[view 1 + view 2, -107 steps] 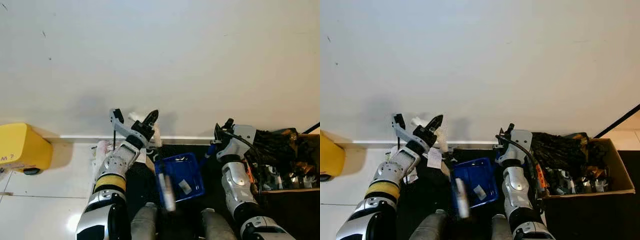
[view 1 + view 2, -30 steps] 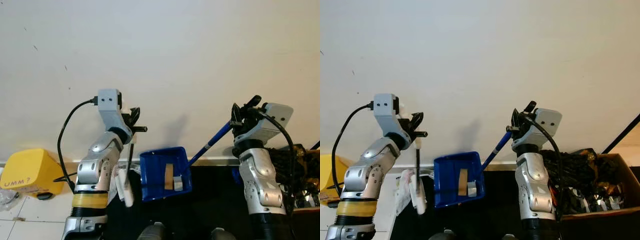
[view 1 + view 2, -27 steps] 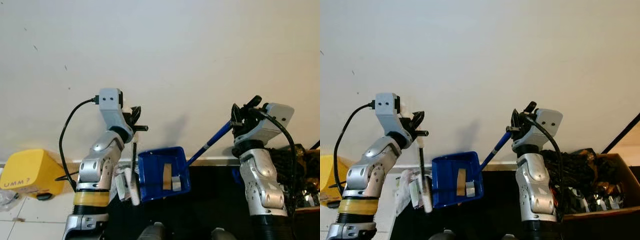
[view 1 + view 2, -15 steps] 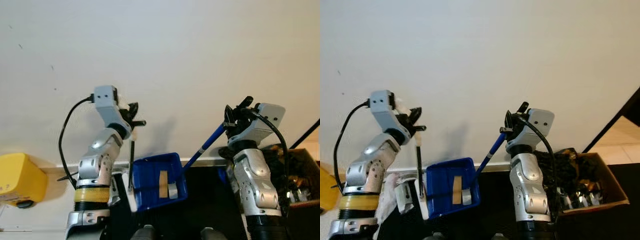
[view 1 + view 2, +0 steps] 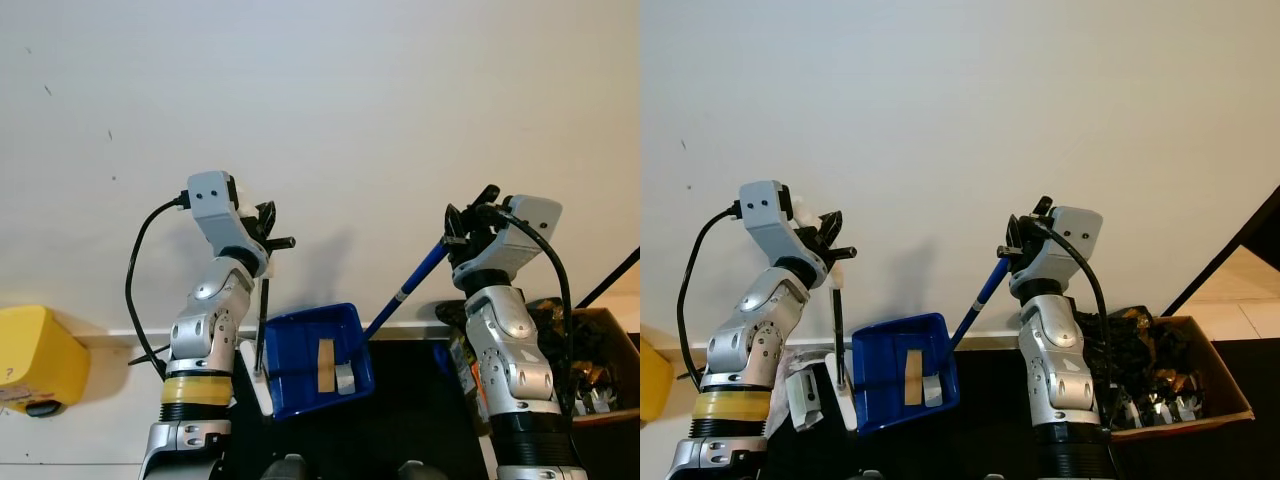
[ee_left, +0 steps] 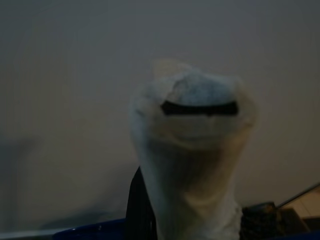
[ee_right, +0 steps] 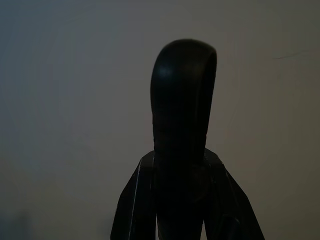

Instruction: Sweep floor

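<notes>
My left gripper [image 5: 268, 232] is raised in front of the wall and shut on a thin black broom stick [image 5: 262, 320]. The stick's top is wrapped in white [image 6: 192, 150], and its white brush head [image 5: 254, 385] hangs by the left edge of the blue dustpan [image 5: 300, 385]. My right gripper [image 5: 468, 215] is shut on the dustpan's long blue handle [image 5: 410, 285], whose black end [image 7: 182, 125] sticks up between the fingers. The pan is held off the floor. A brown strip [image 5: 325, 358] and a pale scrap [image 5: 345, 377] lie inside it.
A white wall is close ahead, with a baseboard [image 5: 120, 335] at its foot. A yellow bin [image 5: 30, 355] stands at the far left on pale tiles. At the right, a cardboard box [image 5: 1215, 395] holds black clutter. Dark flooring [image 5: 410, 400] lies under the pan.
Both arms have risen from floor level, lifting the broom and the dustpan with scraps in it. In the last second the brush head stayed by the pan's left edge.
</notes>
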`<state>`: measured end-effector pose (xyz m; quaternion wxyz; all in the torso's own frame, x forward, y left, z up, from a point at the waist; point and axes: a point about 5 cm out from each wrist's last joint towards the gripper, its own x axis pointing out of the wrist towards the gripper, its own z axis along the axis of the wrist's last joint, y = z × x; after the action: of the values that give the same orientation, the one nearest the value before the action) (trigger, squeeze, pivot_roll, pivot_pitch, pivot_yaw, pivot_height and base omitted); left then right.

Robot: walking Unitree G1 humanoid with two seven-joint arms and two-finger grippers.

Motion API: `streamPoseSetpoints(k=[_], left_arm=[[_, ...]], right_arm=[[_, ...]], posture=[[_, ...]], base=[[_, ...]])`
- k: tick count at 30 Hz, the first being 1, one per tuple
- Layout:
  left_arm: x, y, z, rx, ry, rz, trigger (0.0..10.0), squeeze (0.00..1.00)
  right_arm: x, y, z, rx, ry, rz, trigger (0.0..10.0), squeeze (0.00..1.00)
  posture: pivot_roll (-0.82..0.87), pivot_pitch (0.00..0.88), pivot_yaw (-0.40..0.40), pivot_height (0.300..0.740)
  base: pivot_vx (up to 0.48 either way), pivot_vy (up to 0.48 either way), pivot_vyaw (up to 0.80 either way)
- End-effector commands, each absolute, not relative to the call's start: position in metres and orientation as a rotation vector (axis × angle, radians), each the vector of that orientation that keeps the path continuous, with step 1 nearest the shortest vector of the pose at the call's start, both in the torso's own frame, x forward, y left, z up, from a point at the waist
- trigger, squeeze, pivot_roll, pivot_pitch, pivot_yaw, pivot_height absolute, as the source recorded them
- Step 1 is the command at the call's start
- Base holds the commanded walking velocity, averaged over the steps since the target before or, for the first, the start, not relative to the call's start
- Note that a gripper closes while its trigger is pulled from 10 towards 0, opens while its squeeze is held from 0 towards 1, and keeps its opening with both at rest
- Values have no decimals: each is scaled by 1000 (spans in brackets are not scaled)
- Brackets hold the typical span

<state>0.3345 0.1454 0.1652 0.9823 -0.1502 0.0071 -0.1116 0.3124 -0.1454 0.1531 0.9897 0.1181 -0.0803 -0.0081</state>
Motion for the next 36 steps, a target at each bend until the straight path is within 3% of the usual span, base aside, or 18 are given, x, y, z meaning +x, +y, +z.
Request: streamPoseSetpoints(k=[1, 11, 14, 36], left_arm=[[339, 139, 178, -288, -28, -265, 10000, 0], [345, 152, 176, -268, -39, -218, 10000, 0], [343, 148, 170, -284, -35, -195, 10000, 0], [347, 147, 169, -280, -28, -198, 10000, 0]], right_arm=[[314, -144, 165, 260, -224, -24, 10000, 0], [316, -131, 164, 255, -217, 11, 10000, 0], [315, -134, 162, 234, -203, 33, 10000, 0], [316, -140, 161, 235, -204, 2, 10000, 0]], posture=[[46, 0, 71, 740], [35, 0, 55, 740], [43, 0, 25, 740], [35, 0, 42, 740]], base=[[0, 0, 0], [0, -80, 0], [0, -313, 0], [0, -390, 0]])
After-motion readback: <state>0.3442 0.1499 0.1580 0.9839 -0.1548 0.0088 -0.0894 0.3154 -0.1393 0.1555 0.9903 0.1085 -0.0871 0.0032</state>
